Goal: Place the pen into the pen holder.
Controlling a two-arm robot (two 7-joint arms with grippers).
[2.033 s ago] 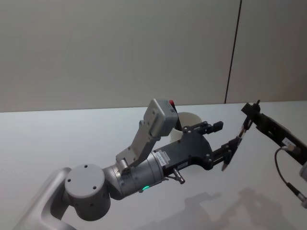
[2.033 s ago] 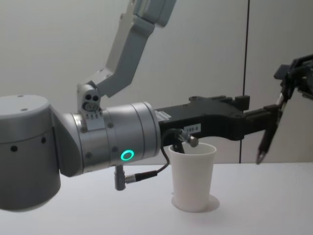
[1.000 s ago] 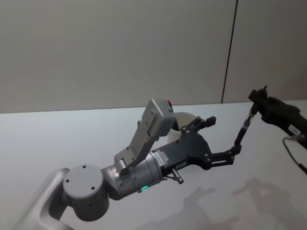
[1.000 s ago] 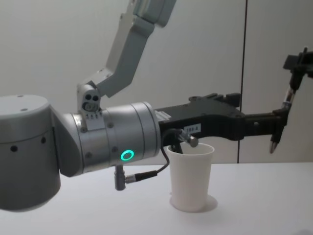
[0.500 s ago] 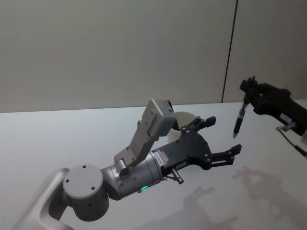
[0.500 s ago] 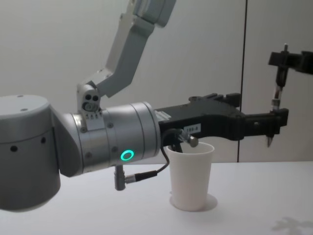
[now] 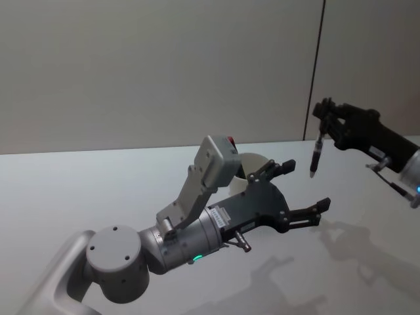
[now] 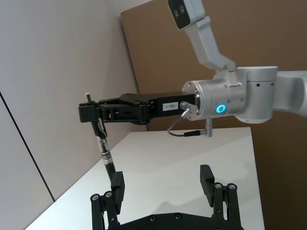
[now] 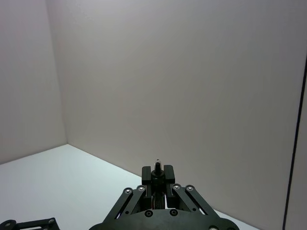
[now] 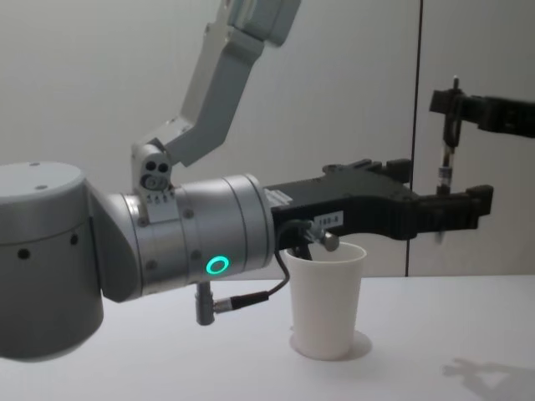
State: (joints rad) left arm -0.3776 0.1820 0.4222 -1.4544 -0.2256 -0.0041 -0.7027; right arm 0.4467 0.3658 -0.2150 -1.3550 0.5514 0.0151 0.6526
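Note:
The pen [image 7: 316, 154] hangs nearly upright, tip down, with my right gripper [image 7: 323, 115] shut on its upper end, high at the right. In the chest view the pen [image 10: 447, 159] hangs from the right gripper [image 10: 452, 104], to the right of the pen holder [image 10: 326, 296] and higher than its rim. The pen holder [image 7: 256, 161] is a white paper cup, mostly hidden behind my left arm. My left gripper [image 7: 303, 187] is open and empty, stretched out over the cup toward the pen. The left wrist view has the left gripper [image 8: 162, 182] below the pen [image 8: 106, 154].
The white table [image 7: 79, 190] runs back to a grey wall with a dark vertical seam [image 7: 316, 65]. My left arm's black gripper crosses just above the cup's rim. Shadows of both arms lie on the table at the right.
The left gripper opened and let go of the pen. The right gripper, still holding it, lifted it and carried it left toward the cup. The left arm stayed put.

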